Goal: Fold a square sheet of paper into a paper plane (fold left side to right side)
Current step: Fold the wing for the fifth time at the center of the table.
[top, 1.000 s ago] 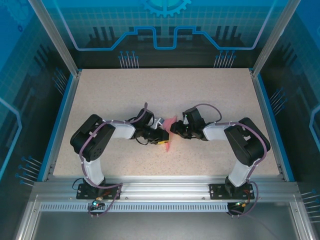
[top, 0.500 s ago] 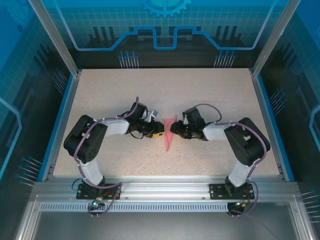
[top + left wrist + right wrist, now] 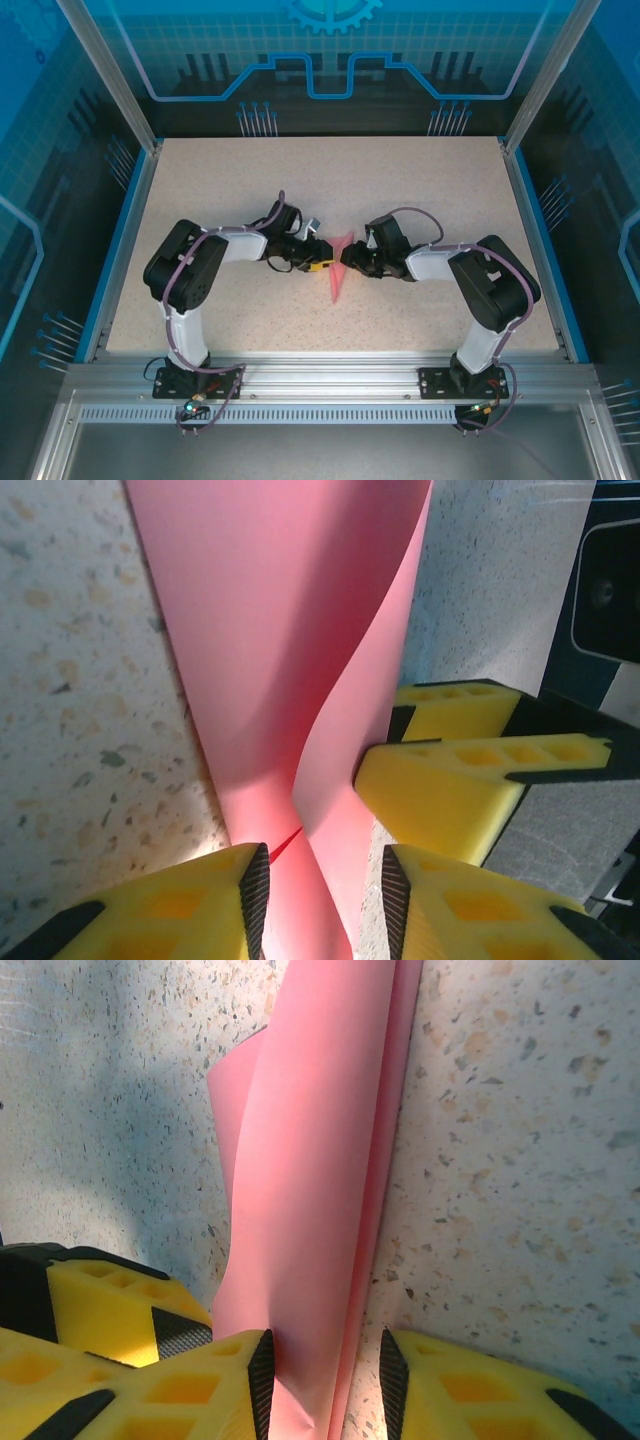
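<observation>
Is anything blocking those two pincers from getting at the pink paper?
Nothing visible does. The pink paper runs between the parted fingers of both the left pincer and the right pincer.

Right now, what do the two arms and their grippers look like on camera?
The left arm and right arm have black joint housings, white links and purple cables. The left gripper and right gripper have yellow fingers with black ribbed pads.

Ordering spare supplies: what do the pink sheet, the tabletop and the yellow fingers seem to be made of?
Sheet: thin matte paper; it curls and holds creases.
Tabletop: speckled, stone-look composite or laminate, slight sheen; can't tell which.
Fingers: yellow moulded or printed plastic with pockets, black ribbed pads, probably rubber.
</observation>
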`<move>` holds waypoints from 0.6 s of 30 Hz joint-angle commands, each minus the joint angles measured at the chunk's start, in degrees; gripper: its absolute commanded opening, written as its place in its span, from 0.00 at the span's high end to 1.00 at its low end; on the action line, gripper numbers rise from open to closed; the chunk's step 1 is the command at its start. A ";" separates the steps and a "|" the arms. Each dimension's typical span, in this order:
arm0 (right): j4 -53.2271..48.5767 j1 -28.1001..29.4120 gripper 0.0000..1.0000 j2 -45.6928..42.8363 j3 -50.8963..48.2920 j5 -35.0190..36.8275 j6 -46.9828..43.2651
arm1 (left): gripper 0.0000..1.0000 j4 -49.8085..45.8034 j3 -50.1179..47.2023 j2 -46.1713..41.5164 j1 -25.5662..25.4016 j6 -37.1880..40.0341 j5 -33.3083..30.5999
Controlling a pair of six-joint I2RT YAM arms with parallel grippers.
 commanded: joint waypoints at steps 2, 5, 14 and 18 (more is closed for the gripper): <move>-0.56 1.84 0.65 4.37 -0.25 0.57 -0.48 | 0.65 -0.51 2.01 1.82 0.19 -0.71 1.72; -0.64 1.78 0.65 4.43 -0.25 0.55 -0.41 | 0.66 -0.59 2.53 2.51 0.16 -0.79 1.65; -0.84 1.79 0.65 4.39 -0.25 0.47 -0.44 | 0.73 0.44 3.61 4.24 0.17 -1.80 2.11; -0.97 1.79 0.65 4.57 -0.18 0.45 -0.57 | 0.82 0.58 3.69 4.26 0.14 -1.84 1.78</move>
